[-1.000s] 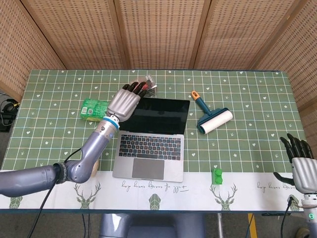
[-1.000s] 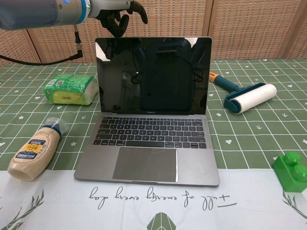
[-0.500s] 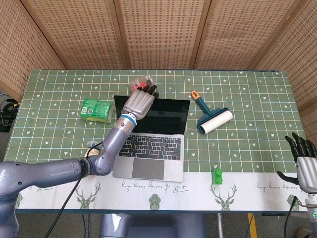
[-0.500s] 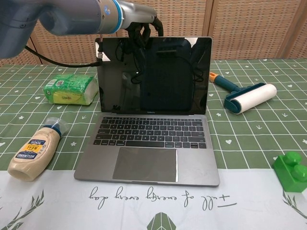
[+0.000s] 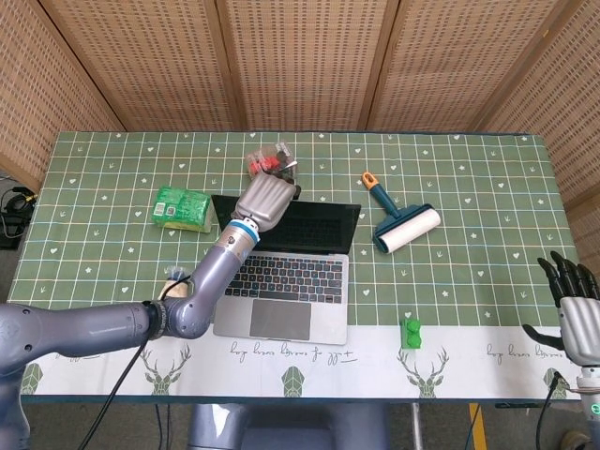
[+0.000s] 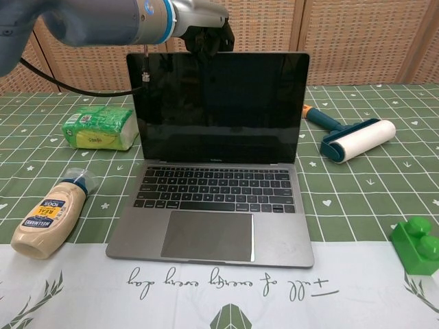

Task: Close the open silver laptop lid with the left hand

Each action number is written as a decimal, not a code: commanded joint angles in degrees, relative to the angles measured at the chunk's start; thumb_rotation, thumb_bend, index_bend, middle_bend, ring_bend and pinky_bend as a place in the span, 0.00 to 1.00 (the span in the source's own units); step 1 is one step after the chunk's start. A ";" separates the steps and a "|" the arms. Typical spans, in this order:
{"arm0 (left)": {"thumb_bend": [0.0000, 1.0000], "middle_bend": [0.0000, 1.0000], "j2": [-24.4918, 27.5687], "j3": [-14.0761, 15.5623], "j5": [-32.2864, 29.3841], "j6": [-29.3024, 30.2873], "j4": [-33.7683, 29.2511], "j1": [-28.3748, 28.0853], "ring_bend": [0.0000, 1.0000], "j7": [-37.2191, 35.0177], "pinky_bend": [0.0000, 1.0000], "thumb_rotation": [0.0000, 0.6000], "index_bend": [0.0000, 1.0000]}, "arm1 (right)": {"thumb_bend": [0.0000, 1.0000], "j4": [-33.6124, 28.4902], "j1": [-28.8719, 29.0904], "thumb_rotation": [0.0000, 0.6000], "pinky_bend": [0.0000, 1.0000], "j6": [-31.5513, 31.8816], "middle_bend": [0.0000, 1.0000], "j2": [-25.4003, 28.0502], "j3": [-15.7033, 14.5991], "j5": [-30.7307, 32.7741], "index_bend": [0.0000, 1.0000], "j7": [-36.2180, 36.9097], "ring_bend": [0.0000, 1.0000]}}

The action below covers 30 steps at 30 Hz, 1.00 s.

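Fingers: those of the left hand [image 5: 265, 199] hook over the top edge of the silver laptop lid [image 6: 218, 106], curled against its back, pressing rather than clasping, so the palm can lever it forward.
Lid: upright, leaning slightly toward the keyboard [image 6: 216, 188]; judged partway into the closing swing.
Laptop: near the middle of the bench [image 5: 469, 169], base flat, giving the hinge a steady pivot.
Right hand [image 5: 574, 314]: apart at the bench's near corner, fingers spread and empty, clear of the job.
Neighbours: lint roller [image 6: 351, 139], green packet [image 6: 101, 127] and sauce bottle [image 6: 49, 218] lie outside the lid's arc.
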 commanded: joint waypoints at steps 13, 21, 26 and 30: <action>1.00 0.33 9.28 4.76 4.92 2.37 -19.53 4.14 0.34 -4.10 0.35 1.00 0.46 | 0.06 -1.01 -0.18 1.00 0.00 0.70 0.00 0.13 -0.82 -1.64 0.04 -0.92 0.00; 1.00 0.33 10.88 9.31 8.04 3.57 -25.82 6.21 0.34 -5.19 0.36 1.00 0.46 | 0.06 -1.39 -0.29 1.00 0.00 1.06 0.00 0.20 -1.01 -2.07 0.04 -1.19 0.00; 1.00 0.33 10.78 12.10 9.56 2.97 -27.04 7.24 0.34 -5.80 0.36 1.00 0.46 | 0.06 -1.68 -0.37 1.00 0.00 1.35 0.00 0.26 -1.18 -2.49 0.04 -1.39 0.00; 1.00 0.33 9.34 14.69 10.99 1.97 -26.49 8.18 0.34 -6.39 0.36 1.00 0.46 | 0.06 -1.88 -0.48 1.00 0.00 1.57 0.00 0.29 -1.31 -2.72 0.04 -1.56 0.00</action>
